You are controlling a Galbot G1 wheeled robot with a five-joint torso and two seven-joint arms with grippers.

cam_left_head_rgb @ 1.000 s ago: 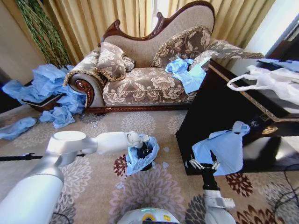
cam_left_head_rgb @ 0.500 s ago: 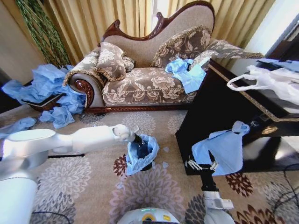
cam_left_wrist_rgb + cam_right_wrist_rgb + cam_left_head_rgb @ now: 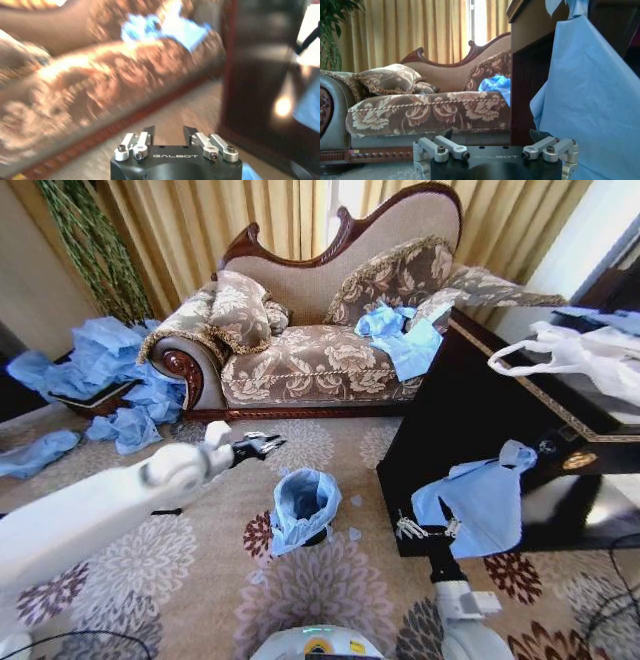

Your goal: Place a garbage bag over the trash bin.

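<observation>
The trash bin (image 3: 312,530) stands on the patterned carpet (image 3: 330,580) in front of the sofa (image 3: 330,330), with the garbage bag (image 3: 300,505) draped over it; the light blue plastic covers its rim and hangs down its sides, so only a dark sliver of the bin shows at the base. The left gripper (image 3: 262,446) hangs above the carpet just beside the bag, between it and the sofa, touching neither, its jaws spread apart and empty. In the left wrist view the word "GALBOT" is printed in white on the black body of the gripper (image 3: 168,132), whose jaws stand open toward the sofa. The right gripper (image 3: 425,529) sits low beside the dark counter (image 3: 480,410), right against a blue bag (image 3: 480,495) that hangs down the counter's side; its jaws are open, holding nothing. The right wrist view shows the same "GALBOT" lettering, faintly, on that gripper (image 3: 495,137).
</observation>
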